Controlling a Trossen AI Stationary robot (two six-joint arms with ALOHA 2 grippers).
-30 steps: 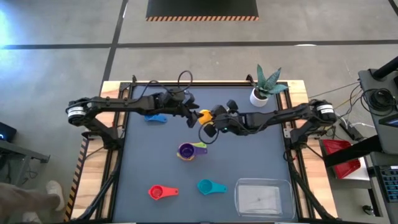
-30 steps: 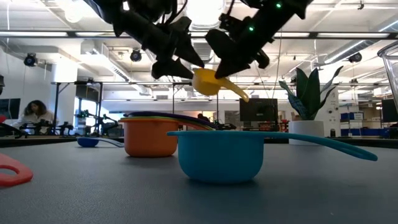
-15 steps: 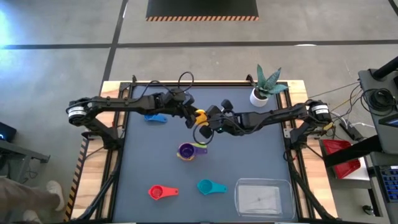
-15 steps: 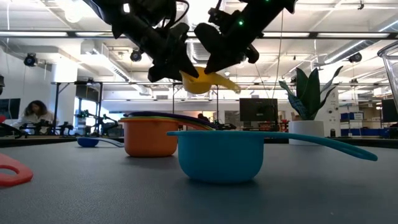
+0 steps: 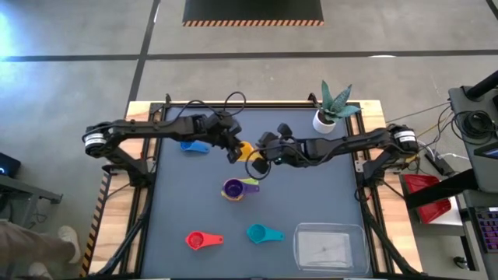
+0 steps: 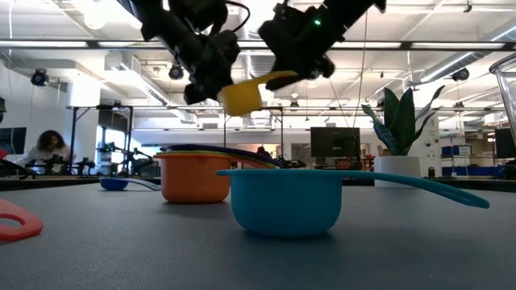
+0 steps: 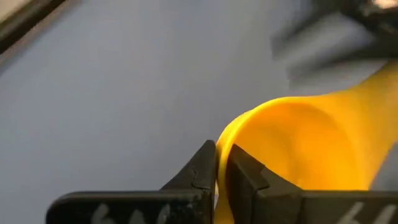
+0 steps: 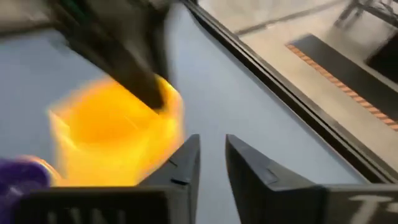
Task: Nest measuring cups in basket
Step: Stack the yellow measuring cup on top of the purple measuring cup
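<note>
A yellow measuring cup (image 5: 246, 150) hangs above the middle of the table, with my left gripper (image 5: 235, 152) shut on its bowl. My right gripper (image 5: 263, 155) is just to its right, fingers apart with nothing between them (image 8: 211, 155); the cup (image 8: 112, 137) lies beside one finger. An orange cup with purple and other cups nested in it (image 5: 233, 189) stands on the mat. The blue (image 5: 193, 146), red (image 5: 202, 239) and teal (image 5: 263, 232) cups lie singly. The clear basket (image 5: 331, 249) sits at the near right. My left gripper has the yellow cup's bowl rim (image 7: 219, 134), on the side away from the handle (image 7: 379, 87). One finger is inside the bowl and one outside. The fingers slant down from the table's left. The cup is lifted clear, its handle (image 6: 278, 78) rising toward my right gripper.
A white plant pot (image 5: 325, 118) stands at the far right of the mat. Bare mat lies between the nested stack and the basket. A person sits in the room far behind the table (image 6: 44, 149).
My left gripper has shut on the yellow cup's bowl and tipped further downward. The cup has shifted a little toward the table's left and tipped: its bowl has swung down and its handle, which sloped down to the right, now points up toward my right gripper.
</note>
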